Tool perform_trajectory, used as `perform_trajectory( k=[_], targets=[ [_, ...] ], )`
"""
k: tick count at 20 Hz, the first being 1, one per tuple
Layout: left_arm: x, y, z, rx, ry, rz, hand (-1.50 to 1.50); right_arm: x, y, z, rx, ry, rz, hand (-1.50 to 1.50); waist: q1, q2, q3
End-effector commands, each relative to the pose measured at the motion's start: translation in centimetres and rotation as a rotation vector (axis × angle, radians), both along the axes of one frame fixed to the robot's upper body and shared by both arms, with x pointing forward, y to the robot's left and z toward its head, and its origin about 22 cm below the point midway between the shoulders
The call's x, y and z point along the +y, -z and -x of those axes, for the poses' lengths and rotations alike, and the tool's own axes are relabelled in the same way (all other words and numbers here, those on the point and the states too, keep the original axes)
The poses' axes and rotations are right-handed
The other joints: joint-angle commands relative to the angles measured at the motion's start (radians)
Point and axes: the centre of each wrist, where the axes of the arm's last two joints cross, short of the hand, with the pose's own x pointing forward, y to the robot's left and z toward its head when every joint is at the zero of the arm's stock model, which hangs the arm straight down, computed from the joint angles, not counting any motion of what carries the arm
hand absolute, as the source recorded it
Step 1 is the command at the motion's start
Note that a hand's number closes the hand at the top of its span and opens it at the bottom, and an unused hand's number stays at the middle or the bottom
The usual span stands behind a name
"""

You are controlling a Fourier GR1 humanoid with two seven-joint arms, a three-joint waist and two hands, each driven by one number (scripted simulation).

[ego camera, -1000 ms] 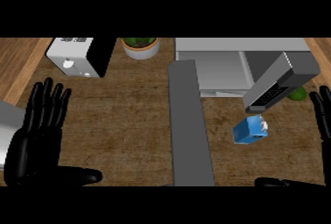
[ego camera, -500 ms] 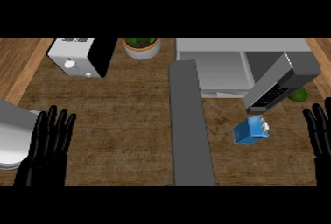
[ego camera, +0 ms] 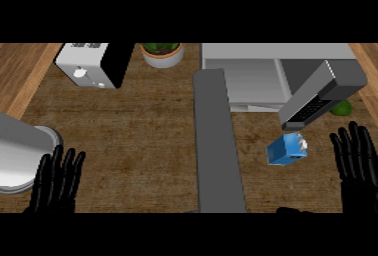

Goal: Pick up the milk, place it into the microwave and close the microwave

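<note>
The milk (ego camera: 287, 150), a small blue carton with a white top, lies on the brown desk (ego camera: 140, 125) at the right, just near of the microwave's button panel (ego camera: 322, 95) and apart from both hands. The microwave (ego camera: 255, 75) stands at the far right of the desk with its grey cavity showing; the door swings out toward me at the left of the cavity, the dark button panel at its right. A green object (ego camera: 341, 107) peeks out just right of the button panel. The right hand (ego camera: 358, 160) shows at the near right edge, fingers straight and spread, holding nothing, a little right of the milk. The left hand (ego camera: 57, 182) is at the near left, fingers also straight and empty, beside a grey canister (ego camera: 18, 155). A long grey strip (ego camera: 218, 145) runs from near to far down the middle of the desk. At the far left stands a white toaster (ego camera: 92, 65), with a potted plant (ego camera: 162, 52) to its right
</note>
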Motion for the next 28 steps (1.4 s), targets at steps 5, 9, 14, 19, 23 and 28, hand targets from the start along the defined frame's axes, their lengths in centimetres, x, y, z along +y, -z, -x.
perform_trajectory(
  k=[5, 9, 14, 19, 23, 28],
  targets=[
    [2.2, 1.2, 1.4, -0.004, -0.016, -0.001, -1.5, -0.7, 5.7, -2.7, 0.036, 0.076, 0.009, -1.5, 0.005, 0.001, 0.0],
    [0.9, 2.5, 2.9, 0.002, -0.001, -0.003, -1.5, -1.3, 9.6, -2.7, 0.049, 0.145, 0.0, -1.5, 0.006, 0.001, 0.001],
    [-0.8, 0.8, 2.4, -0.017, -0.012, -0.001, -1.5, -2.7, 12.8, -4.5, 0.079, 0.194, 0.015, -1.5, 0.006, 0.002, 0.001],
    [0.8, 0.6, 2.7, -0.013, -0.007, -0.005, -1.5, -4.0, 14.6, -4.3, 0.088, 0.211, 0.019, -1.5, 0.003, 0.002, 0.0],
    [1.3, 1.2, 3.5, -0.004, -0.015, 0.001, -1.5, -6.1, 15.7, -4.8, 0.073, 0.181, 0.041, -1.5, 0.004, 0.001, 0.0],
    [0.3, 2.7, 4.0, 0.009, 0.003, 0.011, -1.5, -6.5, 18.1, -4.7, 0.053, 0.207, 0.035, -1.5, 0.004, 0.001, 0.0]
  ],
)
